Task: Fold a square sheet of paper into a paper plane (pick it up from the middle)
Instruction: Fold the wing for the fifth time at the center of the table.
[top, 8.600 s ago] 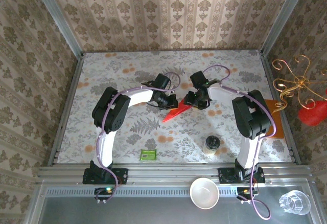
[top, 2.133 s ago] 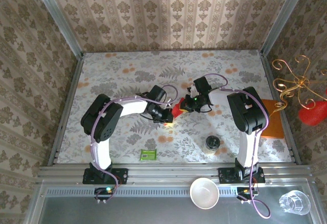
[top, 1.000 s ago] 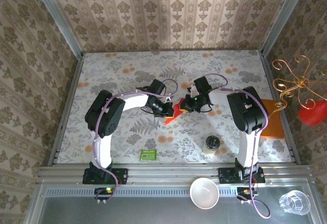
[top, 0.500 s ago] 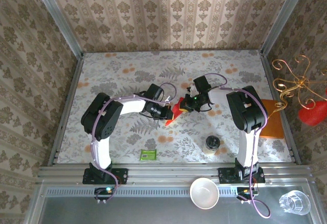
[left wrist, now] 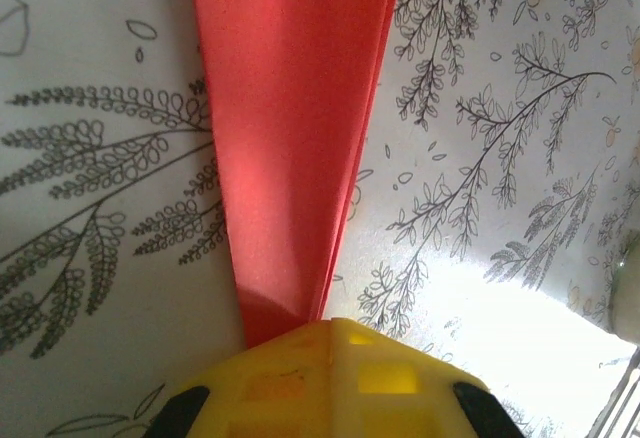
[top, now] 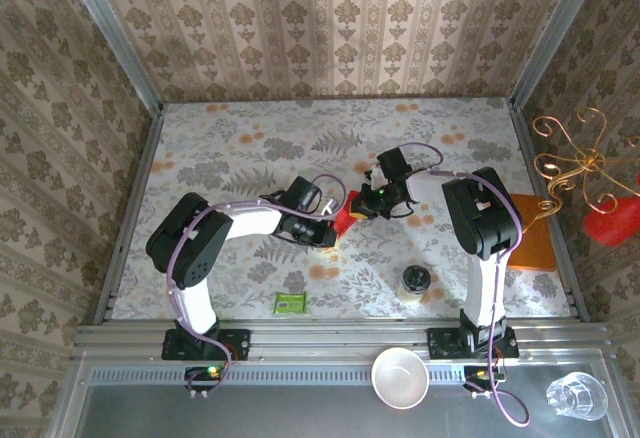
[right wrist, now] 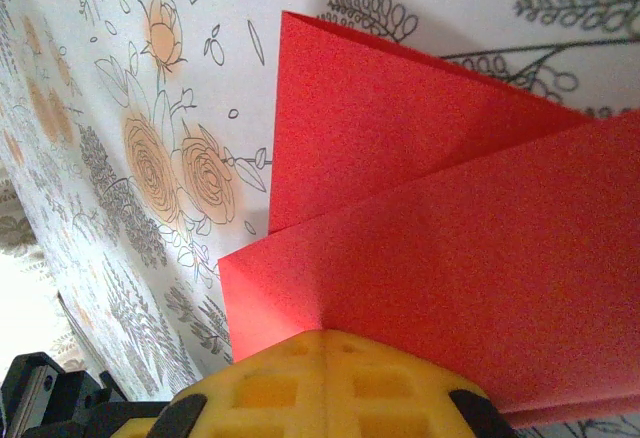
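Fingers (left wrist: 330, 383) of the left gripper (left wrist: 322, 323) are yellow pads pressed together on the narrow end of the red paper plane (left wrist: 290, 108). The paper's stacked layers run straight out from the pinch and lie flat on the floral table (left wrist: 480, 158). At the right wrist, the right gripper (right wrist: 325, 336) is likewise clamped on the paper plane (right wrist: 450, 258), its yellow pads (right wrist: 300, 388) meeting over the edge of two overlapping red flaps spread on the tabletop. From above, the paper plane (top: 343, 220) lies on the table (top: 220, 158) beyond the small lidded jar (top: 416, 281) and a little to the jar's left, well apart from it. The left gripper (top: 325, 233) grips the end of the plane farther left of the jar. The right gripper (top: 358, 203) grips the end farther back from the jar, diagonally beyond it to the left. Both arms are bent low, so the two wrists nearly meet over the paper. A green packet (top: 289, 303) lies left of the jar, slightly nearer the arm bases. An orange pad (top: 535, 238) lies right of the jar by the table's edge, partly behind the right arm. A white bowl (top: 400, 376) stands nearer than the jar on the metal ledge, and a clear glass (top: 575, 395) stands on the same ledge, farther right.
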Action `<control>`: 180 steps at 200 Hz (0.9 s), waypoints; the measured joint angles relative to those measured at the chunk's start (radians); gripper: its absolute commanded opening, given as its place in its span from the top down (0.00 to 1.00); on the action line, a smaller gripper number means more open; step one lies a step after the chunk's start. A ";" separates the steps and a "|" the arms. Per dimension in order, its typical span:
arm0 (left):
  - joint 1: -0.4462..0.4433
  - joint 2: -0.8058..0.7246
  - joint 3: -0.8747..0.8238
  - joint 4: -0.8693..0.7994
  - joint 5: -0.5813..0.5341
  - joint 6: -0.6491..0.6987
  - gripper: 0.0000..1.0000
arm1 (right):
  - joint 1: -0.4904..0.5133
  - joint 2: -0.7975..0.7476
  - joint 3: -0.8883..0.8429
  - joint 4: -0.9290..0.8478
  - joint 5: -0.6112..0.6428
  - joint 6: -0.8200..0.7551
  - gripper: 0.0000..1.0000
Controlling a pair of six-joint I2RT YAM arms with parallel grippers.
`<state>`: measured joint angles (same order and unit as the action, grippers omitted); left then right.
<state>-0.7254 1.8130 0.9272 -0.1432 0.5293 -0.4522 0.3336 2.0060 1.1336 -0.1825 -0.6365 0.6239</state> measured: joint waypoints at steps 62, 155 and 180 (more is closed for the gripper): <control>-0.021 -0.071 -0.053 -0.066 -0.032 -0.023 1.00 | 0.000 -0.002 0.000 0.001 0.000 0.001 0.95; 0.181 -0.369 -0.038 -0.256 -0.072 -0.082 0.77 | 0.012 -0.175 0.068 -0.188 0.152 -0.001 0.51; 0.261 -0.419 -0.039 -0.249 -0.113 -0.110 0.58 | 0.037 -0.237 0.120 -0.275 0.264 0.019 0.40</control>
<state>-0.4641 1.3941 0.8879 -0.3923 0.4168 -0.5625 0.3706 1.7687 1.2537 -0.4580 -0.3725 0.6434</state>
